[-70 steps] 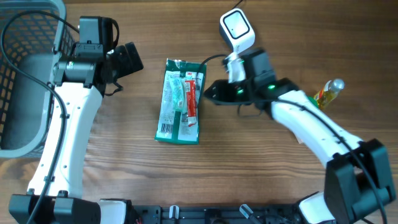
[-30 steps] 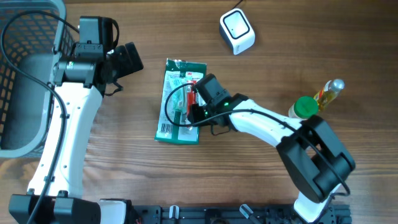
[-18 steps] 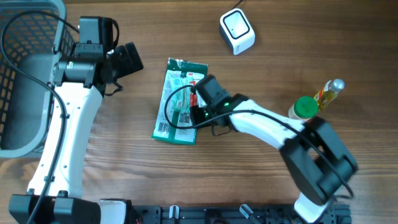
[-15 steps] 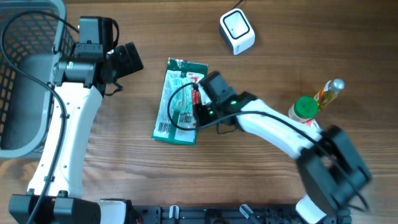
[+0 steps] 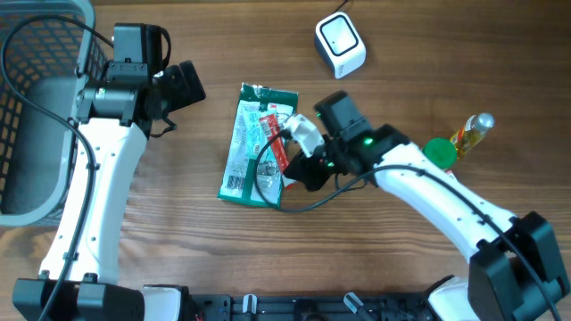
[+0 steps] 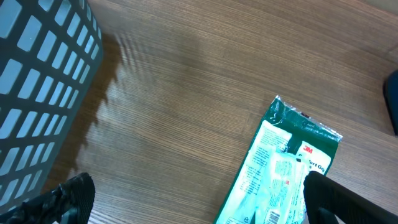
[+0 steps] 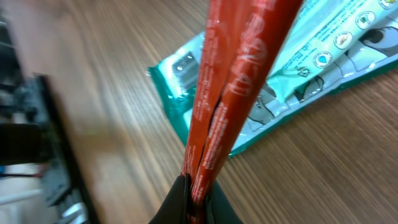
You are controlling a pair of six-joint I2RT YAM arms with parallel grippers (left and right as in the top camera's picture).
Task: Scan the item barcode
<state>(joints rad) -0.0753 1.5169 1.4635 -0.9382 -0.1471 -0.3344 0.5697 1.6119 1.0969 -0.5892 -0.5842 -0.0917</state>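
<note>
Grasp done: the right gripper's [image 7: 194, 194] jaws clench the red packet [image 7: 231, 93] above the green pack [image 5: 247, 162] mid-desk, the left gripper's [image 5: 185, 86] hang released; presenting its barcode to the scanner [image 5: 340, 45] near the far edge remains.

Three packets [image 5: 243, 152], one scanner [image 5: 340, 45], one basket [image 5: 22, 134]

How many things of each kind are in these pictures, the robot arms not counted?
Baskets: 1, the grey basket
Scanners: 1, the white scanner
Flat packets: 3, the green packet, the pale teal packet on it and the red packet held in the right claw
Bottles: 2, the green-capped bottle and the clear-topped bottle
Small packs: 1, the red-and-white pack by the green-capped bottle
Total: 8
</note>
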